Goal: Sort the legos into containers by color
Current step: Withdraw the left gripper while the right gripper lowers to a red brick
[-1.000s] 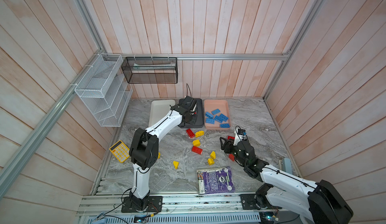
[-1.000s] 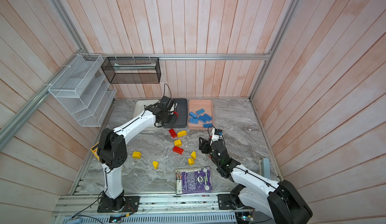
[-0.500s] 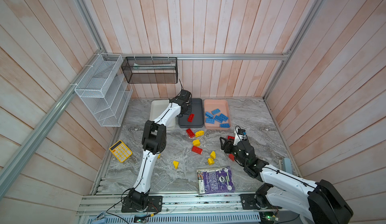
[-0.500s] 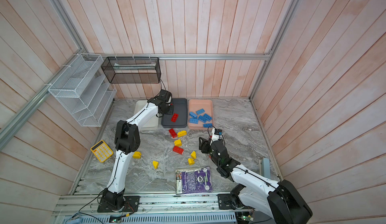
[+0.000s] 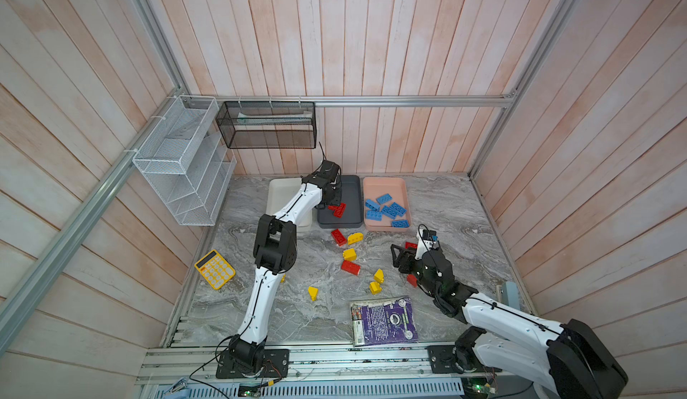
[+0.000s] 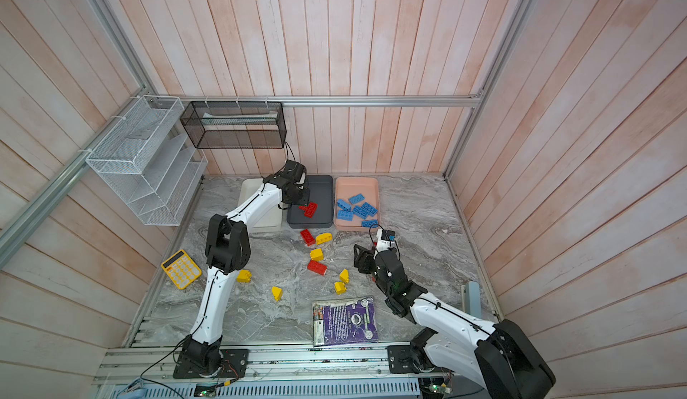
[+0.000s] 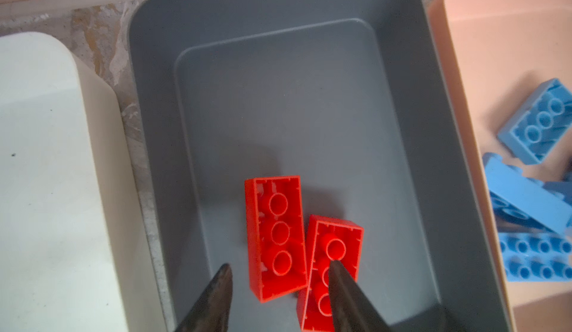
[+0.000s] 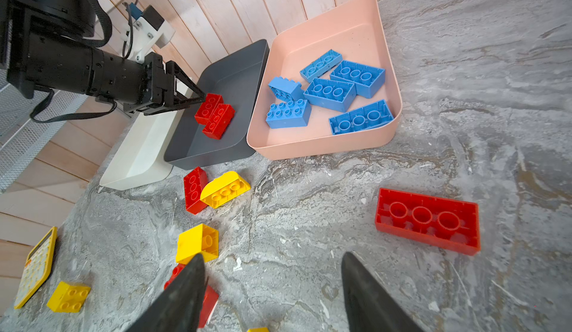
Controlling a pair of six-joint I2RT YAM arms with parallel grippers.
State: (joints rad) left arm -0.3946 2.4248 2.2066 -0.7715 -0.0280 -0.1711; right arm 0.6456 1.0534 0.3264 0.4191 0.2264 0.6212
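Note:
My left gripper (image 7: 280,271) hangs open low over the dark grey tray (image 7: 278,98), nothing held. Two red legos (image 7: 275,237) (image 7: 335,240) lie studs-down in that tray below its fingertips, also seen in both top views (image 5: 339,209) (image 6: 310,209). Several blue legos (image 5: 386,209) fill the salmon pink tray (image 5: 384,185). The white tray (image 5: 277,192) shows nothing inside. My right gripper (image 8: 272,255) stands open above bare tabletop. A red lego (image 8: 427,220) lies just to one side of it. Red (image 5: 350,267) and yellow legos (image 5: 349,254) lie loose mid-table.
A yellow calculator (image 5: 215,269) lies at the left edge and a purple book (image 5: 384,321) near the front. A white wire rack (image 5: 182,166) and a black mesh basket (image 5: 267,129) hang on the walls. Another red lego (image 5: 412,280) sits beside my right wrist.
My left gripper has opened and let go of a red lego, which now lies beside the other one in the dark grey tray. The right arm has barely moved.

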